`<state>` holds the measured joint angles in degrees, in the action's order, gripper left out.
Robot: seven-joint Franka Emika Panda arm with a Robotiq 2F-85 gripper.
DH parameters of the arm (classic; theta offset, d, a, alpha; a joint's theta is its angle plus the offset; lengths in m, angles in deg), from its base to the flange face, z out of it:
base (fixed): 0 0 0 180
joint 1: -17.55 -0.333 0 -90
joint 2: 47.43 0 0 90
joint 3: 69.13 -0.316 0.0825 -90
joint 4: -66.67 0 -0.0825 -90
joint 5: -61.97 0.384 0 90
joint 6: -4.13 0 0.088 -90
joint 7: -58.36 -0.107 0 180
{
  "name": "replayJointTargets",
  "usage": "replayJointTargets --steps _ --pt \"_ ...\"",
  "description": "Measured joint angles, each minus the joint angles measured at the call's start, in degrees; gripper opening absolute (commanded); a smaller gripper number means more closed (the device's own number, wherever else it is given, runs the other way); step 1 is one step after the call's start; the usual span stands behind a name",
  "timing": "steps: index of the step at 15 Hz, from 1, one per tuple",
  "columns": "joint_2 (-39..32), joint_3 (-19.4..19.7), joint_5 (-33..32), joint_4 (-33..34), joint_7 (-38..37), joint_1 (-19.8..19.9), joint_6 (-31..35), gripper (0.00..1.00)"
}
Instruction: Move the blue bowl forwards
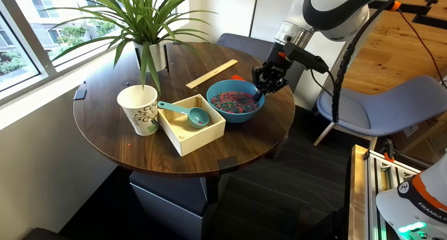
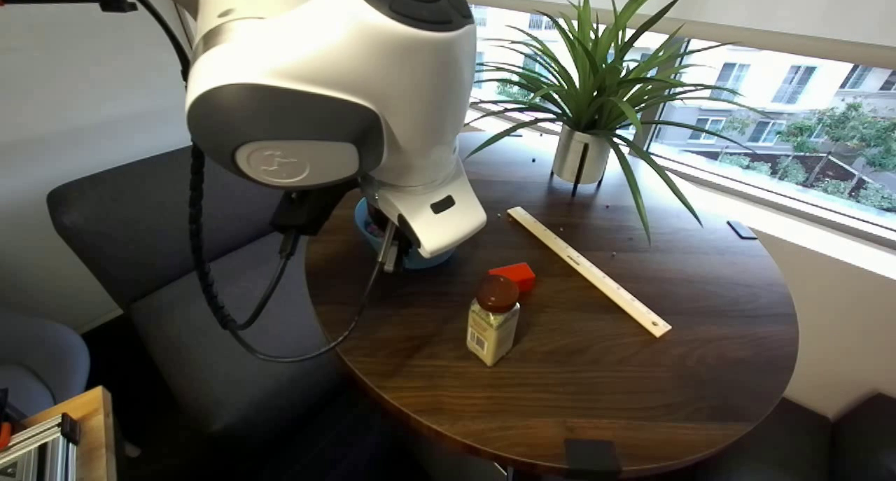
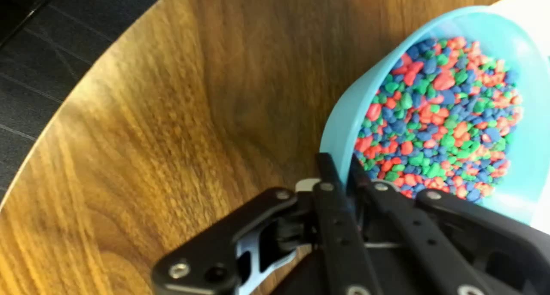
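Note:
The blue bowl stands upright on the round wooden table, holding red, green and blue bits. In an exterior view the arm hides much of the bowl. My gripper points down at the bowl's rim, on the side towards the table edge. In the wrist view one finger of the gripper is outside the bowl wall and the other is inside, and the jaws are closed on the rim between them. The inner fingertip is partly hidden near the bits.
A cream square box with a teal scoop on it stands against or very near the bowl. A paper cup, a potted plant, a ruler, a red block and a jar are on the table.

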<state>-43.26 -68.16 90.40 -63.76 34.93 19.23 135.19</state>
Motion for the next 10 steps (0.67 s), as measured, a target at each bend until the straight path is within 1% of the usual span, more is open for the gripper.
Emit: replayJointTargets --steps 5,10 --pt "-4.8 -0.1 -1.4 4.7 -9.6 0.0 5.2 0.02" --pt "-9.7 -0.1 -1.4 9.1 -16.6 0.0 10.5 0.02"
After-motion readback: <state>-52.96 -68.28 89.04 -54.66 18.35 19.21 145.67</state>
